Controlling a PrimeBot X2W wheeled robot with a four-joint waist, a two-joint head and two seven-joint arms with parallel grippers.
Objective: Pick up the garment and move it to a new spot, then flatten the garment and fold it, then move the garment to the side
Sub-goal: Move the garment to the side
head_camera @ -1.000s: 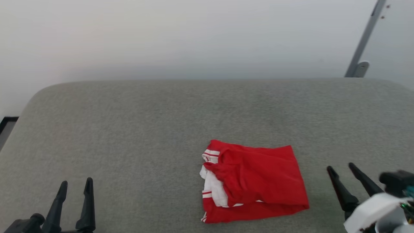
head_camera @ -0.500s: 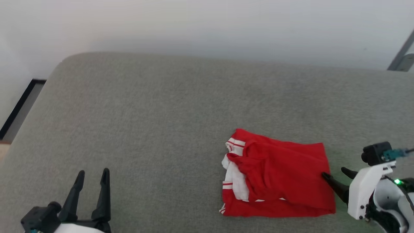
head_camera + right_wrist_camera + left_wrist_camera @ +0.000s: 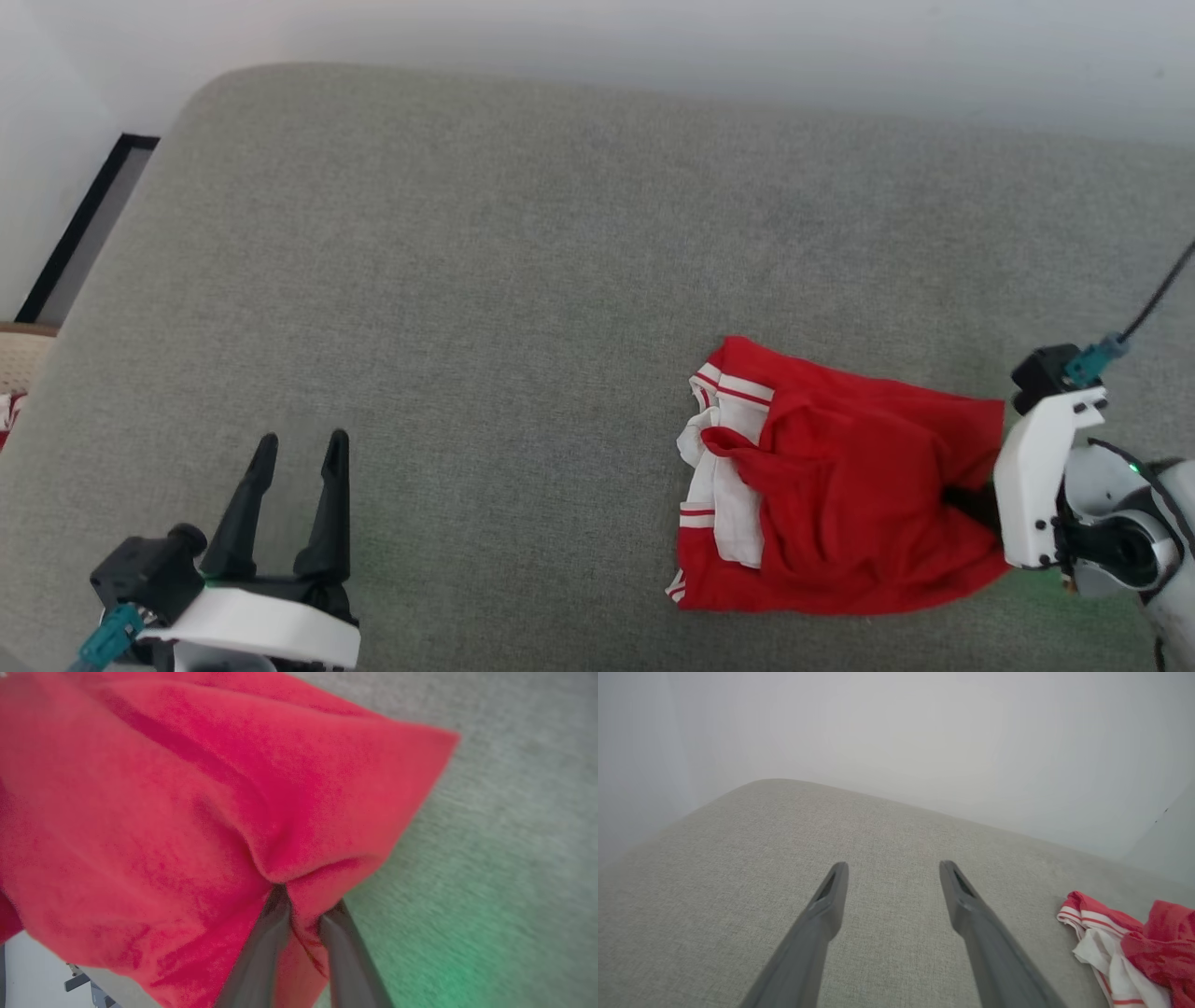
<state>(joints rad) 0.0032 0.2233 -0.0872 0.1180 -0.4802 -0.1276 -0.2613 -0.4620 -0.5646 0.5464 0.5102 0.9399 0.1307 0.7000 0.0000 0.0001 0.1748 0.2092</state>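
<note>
Pinching the right edge of the garment [image 3: 840, 485], the right end effector [image 3: 306, 903] is holding a fold of red cloth between narrow-set fingers. The garment is lying folded on the grey fabric worktop [image 3: 448, 261], right of centre, with its white sleeve and striped trim facing left. The left end effector [image 3: 303, 436] is hovering wide open, holding nothing, well apart from the garment.

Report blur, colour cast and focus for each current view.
Head view: sharp, evenly lit, faint green glow on the grey cushion by the right gripper. Left wrist view: left gripper out of focus, wall hazy. Right wrist view: garment soft and motion-blurred, green cast on cushion.
</note>
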